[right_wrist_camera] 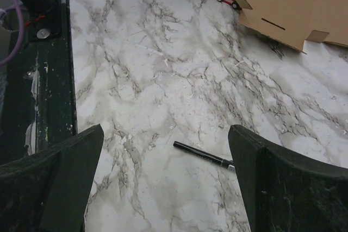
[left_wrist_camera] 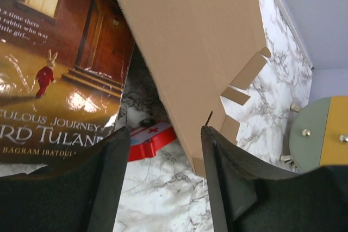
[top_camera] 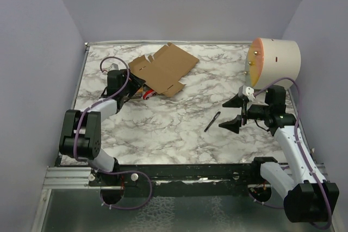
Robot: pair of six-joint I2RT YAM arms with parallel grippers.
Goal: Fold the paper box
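flat brown corrugated paper box (top_camera: 166, 68), die-cut with tabs, rests on the veined marble surface (top_camera: 163, 129); left tool (left_wrist_camera: 165, 145) parted at its edge, right tool (right_wrist_camera: 166, 134) wide, empty.

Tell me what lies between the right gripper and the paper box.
A black pen lies just ahead of the right gripper; beyond it, bare marble table runs up to the paper box. The right wrist view shows this.
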